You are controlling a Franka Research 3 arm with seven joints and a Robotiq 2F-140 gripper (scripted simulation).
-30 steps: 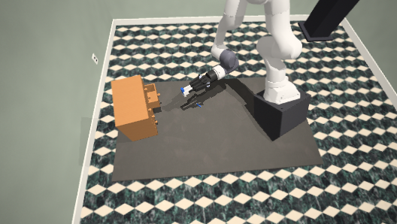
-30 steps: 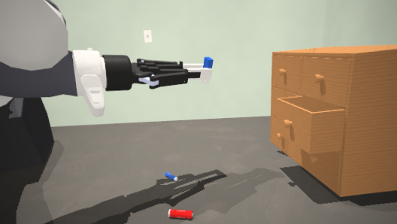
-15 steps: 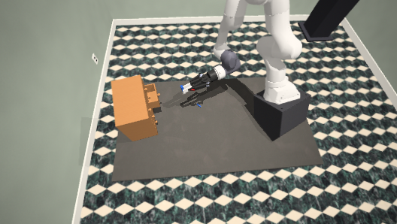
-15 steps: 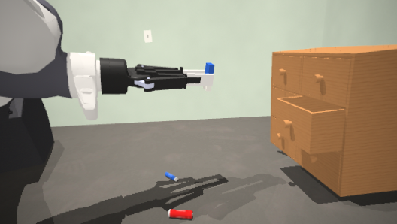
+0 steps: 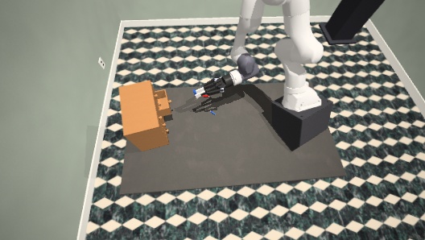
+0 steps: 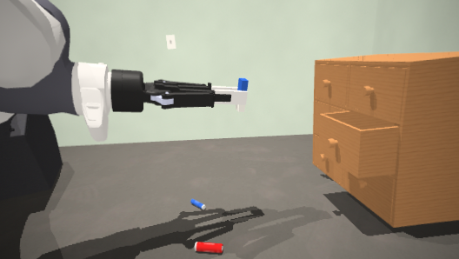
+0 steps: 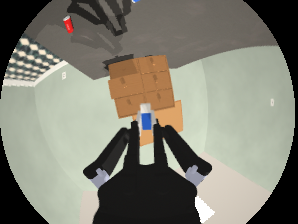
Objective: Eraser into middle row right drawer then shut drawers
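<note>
The pincer (image 6: 238, 93) is clamping the white-and-blue eraser (image 6: 241, 92) in midair, level with the chest (image 6: 430, 130). It should be travelling onward until directly over the open middle-right drawer (image 6: 361, 143), then lowering before releasing.

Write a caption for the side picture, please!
Black fingers carry a white-and-blue eraser toward an orange wooden chest.

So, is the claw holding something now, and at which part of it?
Yes. The claw is shut on the eraser, a white piece with a blue end; its fingertips pinch the white part, and the blue end stays free.
</note>
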